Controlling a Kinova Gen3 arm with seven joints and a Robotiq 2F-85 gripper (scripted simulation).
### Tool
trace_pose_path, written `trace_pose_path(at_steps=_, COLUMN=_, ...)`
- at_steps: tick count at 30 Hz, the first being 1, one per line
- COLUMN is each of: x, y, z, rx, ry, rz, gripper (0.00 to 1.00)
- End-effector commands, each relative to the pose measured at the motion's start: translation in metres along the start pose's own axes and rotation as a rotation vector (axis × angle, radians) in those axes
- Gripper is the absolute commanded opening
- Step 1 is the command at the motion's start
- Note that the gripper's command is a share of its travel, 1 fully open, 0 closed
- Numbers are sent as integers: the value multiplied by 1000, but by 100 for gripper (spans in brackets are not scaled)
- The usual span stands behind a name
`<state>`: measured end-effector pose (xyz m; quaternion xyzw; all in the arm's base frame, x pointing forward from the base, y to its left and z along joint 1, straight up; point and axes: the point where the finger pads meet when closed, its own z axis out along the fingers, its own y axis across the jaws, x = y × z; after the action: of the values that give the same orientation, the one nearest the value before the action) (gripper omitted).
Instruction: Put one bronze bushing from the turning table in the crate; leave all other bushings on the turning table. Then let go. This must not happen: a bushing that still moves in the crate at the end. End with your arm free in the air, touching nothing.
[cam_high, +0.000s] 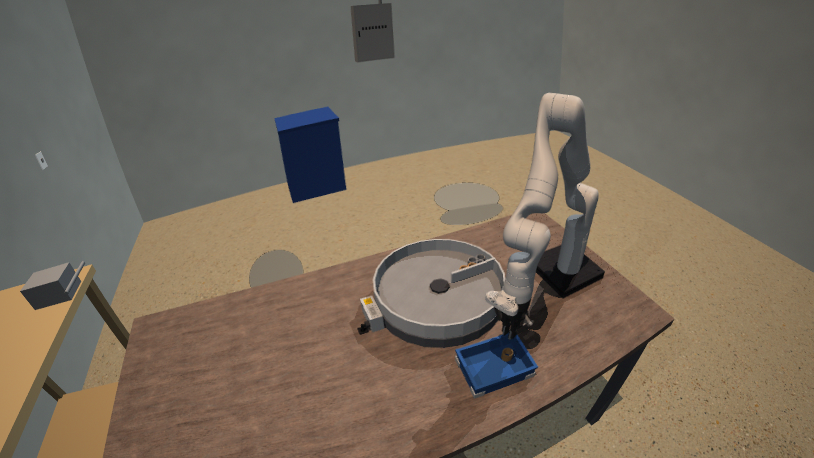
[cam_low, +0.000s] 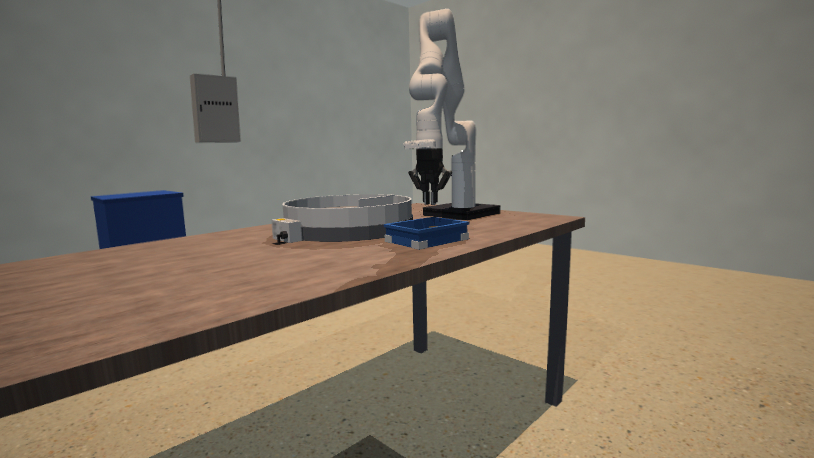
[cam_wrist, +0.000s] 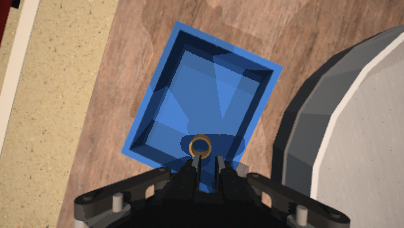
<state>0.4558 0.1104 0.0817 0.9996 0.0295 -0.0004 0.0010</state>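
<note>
A bronze bushing (cam_high: 507, 352) (cam_wrist: 191, 147) stands upright on the floor of the blue crate (cam_high: 483, 385) (cam_low: 435, 234) (cam_wrist: 230, 45), near one end wall. My gripper (cam_high: 508, 337) (cam_low: 430, 201) (cam_wrist: 207, 164) hangs above the crate, higher than its rim. Its fingers are a narrow gap apart with nothing between them. The bushing is clear of the fingertips. The turning table (cam_high: 435, 331) (cam_low: 347, 217) (cam_wrist: 298, 135) stands beside the crate. Several small bushings (cam_high: 481, 259), some orange-brown and some grey, lie behind its divider. They are partly hidden and too small to count.
The divider (cam_high: 472, 270) stands up inside the turning table's high round wall. A control box (cam_high: 371, 312) (cam_low: 289, 230) sits at its outer side. The arm's black base (cam_high: 586, 277) (cam_low: 478, 211) is behind the crate. The wooden table's front edge (cam_low: 455, 262) runs beyond the crate.
</note>
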Motion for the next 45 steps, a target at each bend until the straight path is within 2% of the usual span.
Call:
trace_pose_path(at_steps=1, x=1, y=0, z=-2, rx=1, ry=4, rz=0, gripper=16)
trace_pose_path(at_steps=6, x=0, y=0, z=-58, rx=0, ry=3, rz=0, gripper=16)
trace_pose_path(at_steps=45, x=0, y=0, z=-57, rx=0, ry=2, rz=0, gripper=16)
